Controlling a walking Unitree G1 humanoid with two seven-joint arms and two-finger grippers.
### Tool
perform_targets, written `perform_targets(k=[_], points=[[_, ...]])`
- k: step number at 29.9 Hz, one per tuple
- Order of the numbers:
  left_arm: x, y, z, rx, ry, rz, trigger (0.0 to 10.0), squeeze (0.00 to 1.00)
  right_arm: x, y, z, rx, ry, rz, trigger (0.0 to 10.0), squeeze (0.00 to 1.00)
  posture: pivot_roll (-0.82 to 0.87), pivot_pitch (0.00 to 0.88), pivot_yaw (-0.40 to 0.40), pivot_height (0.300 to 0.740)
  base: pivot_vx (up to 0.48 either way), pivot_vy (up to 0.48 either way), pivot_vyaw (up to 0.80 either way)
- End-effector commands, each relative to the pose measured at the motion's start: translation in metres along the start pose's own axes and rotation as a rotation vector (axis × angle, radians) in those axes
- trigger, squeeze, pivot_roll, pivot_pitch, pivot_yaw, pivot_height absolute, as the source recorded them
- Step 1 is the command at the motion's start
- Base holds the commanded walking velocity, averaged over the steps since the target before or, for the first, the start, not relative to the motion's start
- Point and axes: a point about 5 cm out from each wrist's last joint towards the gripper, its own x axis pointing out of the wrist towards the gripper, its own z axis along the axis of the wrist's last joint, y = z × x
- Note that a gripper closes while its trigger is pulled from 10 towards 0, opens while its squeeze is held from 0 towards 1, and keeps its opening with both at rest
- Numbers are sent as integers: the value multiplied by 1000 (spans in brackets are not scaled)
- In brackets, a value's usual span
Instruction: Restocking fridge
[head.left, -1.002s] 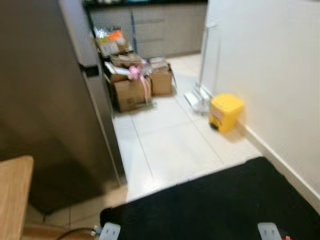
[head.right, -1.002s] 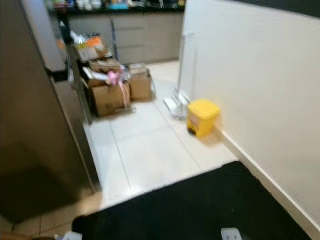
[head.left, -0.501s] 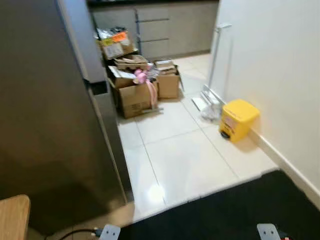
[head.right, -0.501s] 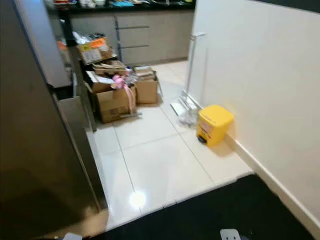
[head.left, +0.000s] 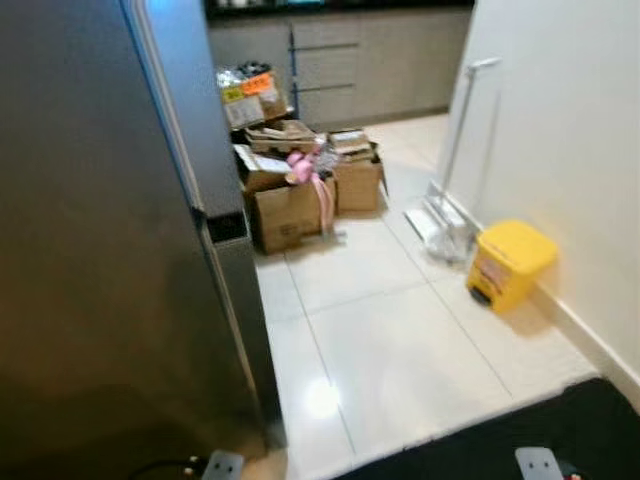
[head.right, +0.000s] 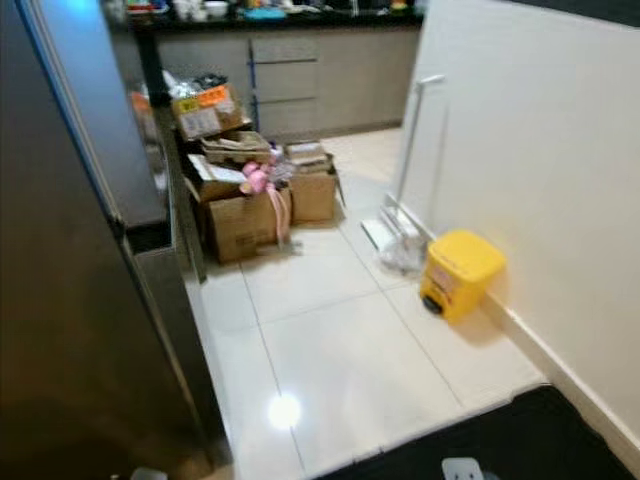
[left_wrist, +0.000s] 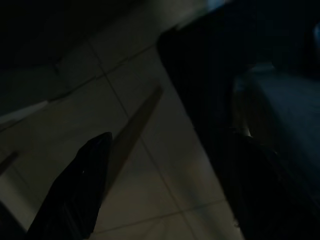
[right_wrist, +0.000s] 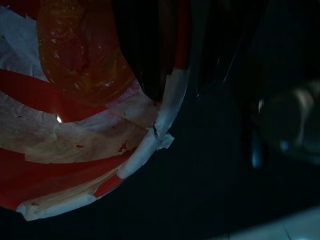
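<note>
The right gripper (right_wrist: 165, 55) is pressing its black fingers against the rim of a red-and-white bowl with an orange item inside, apparently gripping it, likely stock being carried low at the robot's side. The left gripper (left_wrist: 80, 195) is hanging idle in shade over pale floor tiles; whether its fingers are parted cannot be told. Outward, in the head views, the tall dark grey metal fridge (head.left: 100, 250) is standing at nine o'clock, its door closed, so nothing is going in yet. Brown cardboard boxes stuffed with papers and a pink ribbon (head.left: 290, 195) are crowding the floor at twelve o'clock, just beside the fridge's far corner. A small yellow plastic pedal bin (head.left: 510, 262) is sitting at two o'clock against the white wall (head.left: 570, 150), keeping the glossy white tiled floor (head.left: 390, 350) passable.
</note>
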Motion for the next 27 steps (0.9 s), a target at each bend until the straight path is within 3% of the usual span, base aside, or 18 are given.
perform_targets(k=[1,14,27], points=[[0,0,-5,-13,14,4,10000,0,0,2,-2,5,1,1,10000,0,-60,0,-22,740,0,0,0],[0,-1,-6,-37,10,-21,10000,0,0,4,-2,4,-5,24,10000,0,-62,0,-23,740,0,0,0],[0,-3,-5,-38,13,-34,10000,0,0,9,-4,4,0,86,10000,0,-63,0,-22,740,0,-426,62]])
